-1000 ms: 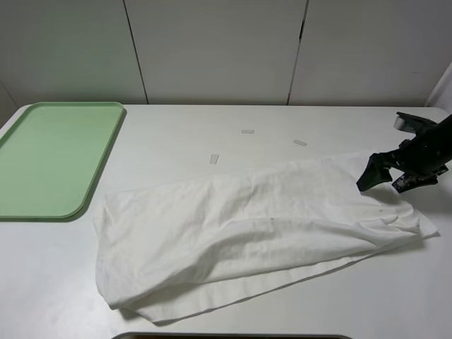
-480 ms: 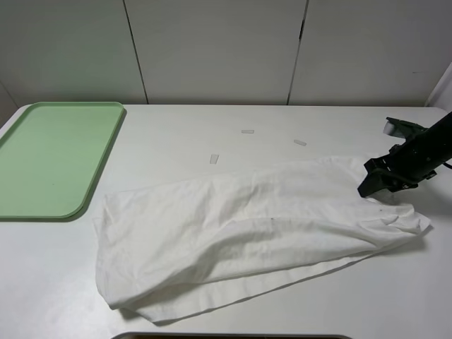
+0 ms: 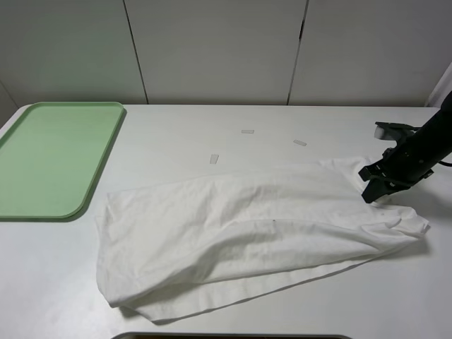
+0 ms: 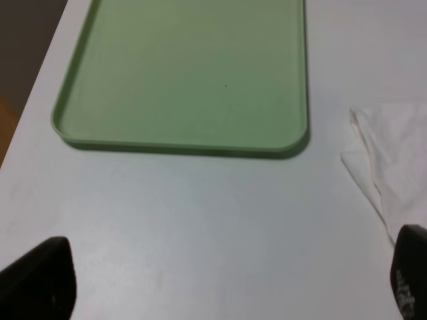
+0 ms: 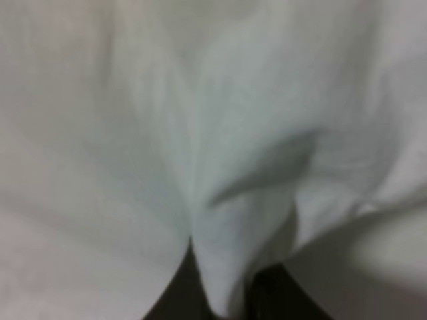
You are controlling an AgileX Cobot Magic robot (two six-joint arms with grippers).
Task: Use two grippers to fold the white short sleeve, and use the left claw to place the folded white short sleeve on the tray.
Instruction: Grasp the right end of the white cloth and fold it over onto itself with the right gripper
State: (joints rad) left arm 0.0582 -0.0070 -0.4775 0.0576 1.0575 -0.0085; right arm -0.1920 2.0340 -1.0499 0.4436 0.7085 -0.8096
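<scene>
Shirt (image 3: 254, 233): lies wrinkled on the table (image 3: 176, 131), long axis running left to right. Its left end is near the tray (image 3: 56, 152) but not touching it. A lower layer with a hemmed edge shows along the near side under the upper layer.

Right gripper (image 3: 373, 192): down on the shirt's right end with the jaws closed. The wrist view shows a narrow fold of white cloth pinched between the dark jaw tips. The cloth bunches up around the grip.

Left gripper (image 4: 223, 277): seen in its wrist view only. The fingertips stand wide apart with nothing between them, over bare table near the tray's edge and the shirt's corner.

Three tape strips (image 3: 247, 131) lie on the table behind the shirt.
</scene>
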